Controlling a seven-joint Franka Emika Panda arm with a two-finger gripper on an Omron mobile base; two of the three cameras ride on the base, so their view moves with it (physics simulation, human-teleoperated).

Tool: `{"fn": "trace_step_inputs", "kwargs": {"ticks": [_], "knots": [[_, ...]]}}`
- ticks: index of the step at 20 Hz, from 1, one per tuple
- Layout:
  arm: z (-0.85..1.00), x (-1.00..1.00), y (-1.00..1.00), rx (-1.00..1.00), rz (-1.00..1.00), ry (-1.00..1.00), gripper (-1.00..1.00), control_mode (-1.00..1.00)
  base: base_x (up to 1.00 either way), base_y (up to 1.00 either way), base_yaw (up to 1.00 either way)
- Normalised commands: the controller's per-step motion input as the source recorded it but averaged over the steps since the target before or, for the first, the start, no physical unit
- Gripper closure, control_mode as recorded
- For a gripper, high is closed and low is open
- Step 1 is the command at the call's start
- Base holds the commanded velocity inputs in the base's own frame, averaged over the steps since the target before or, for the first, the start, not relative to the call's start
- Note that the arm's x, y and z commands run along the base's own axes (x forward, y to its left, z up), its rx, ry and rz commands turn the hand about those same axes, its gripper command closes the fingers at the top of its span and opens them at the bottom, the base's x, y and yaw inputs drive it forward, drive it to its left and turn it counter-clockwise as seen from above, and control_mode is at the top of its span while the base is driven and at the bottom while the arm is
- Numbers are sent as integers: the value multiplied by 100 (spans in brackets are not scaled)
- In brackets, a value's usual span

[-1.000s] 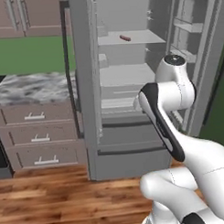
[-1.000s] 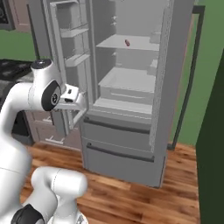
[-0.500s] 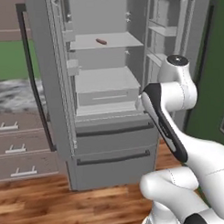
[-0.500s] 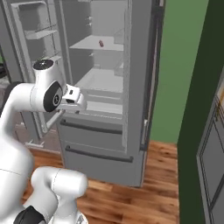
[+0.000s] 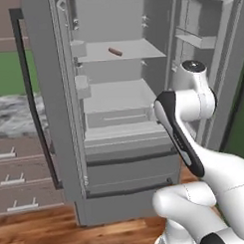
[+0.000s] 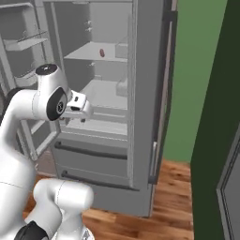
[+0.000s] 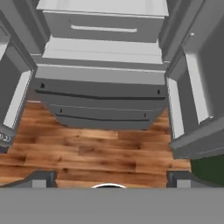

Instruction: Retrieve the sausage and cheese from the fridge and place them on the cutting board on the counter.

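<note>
**Colleague:** What are you looking at right now?

**Me:** I am facing the tall grey French-door fridge (image 5: 120, 144) with both doors swung open. The small reddish-brown sausage link (image 5: 115, 51) is lying on an upper white shelf (image 5: 136, 52), towards its middle. I am not finding the orange cheese wedge on any shelf I can make out. A strip of grey-and-white marbled counter (image 5: 11, 115) is showing off to the left, past the open door.

**Colleague:** And the hand?

**Me:** The two-finger gripper (image 7: 109, 177) is carrying nothing, its dark fingertips (image 7: 40, 178) standing spread wide. It is pointing down at the fridge's grey bottom drawers (image 7: 103, 103) and the brown wooden floor (image 7: 87, 153), well below the sausage.

**Colleague:** So how are you approaching the reach?

**Me:** I am judging that the wrist needs lifting and levelling first, so the hand enters between the shelves without clipping the door bins. Then I would be straddling the link across its thin width, closing gently, since a slim curved piece could roll away.
</note>
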Motion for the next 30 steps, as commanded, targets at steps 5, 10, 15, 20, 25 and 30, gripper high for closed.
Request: {"fn": "trace_step_inputs", "kwargs": {"ticks": [5,10,15,20,25,30], "knots": [[0,0,0,0,0,0,-100,100,73,49,-2],[0,0,0,0,0,0,-100,100,95,6,-2],[0,0,0,0,0,0,-100,100,86,0,-5],[0,0,0,0,0,0,-100,100,59,-2,-2],[21,0,-5,1,2,-11,-100,-100,0,-5,0],[53,2,-12,1,7,-19,-100,-100,0,0,0]]}}
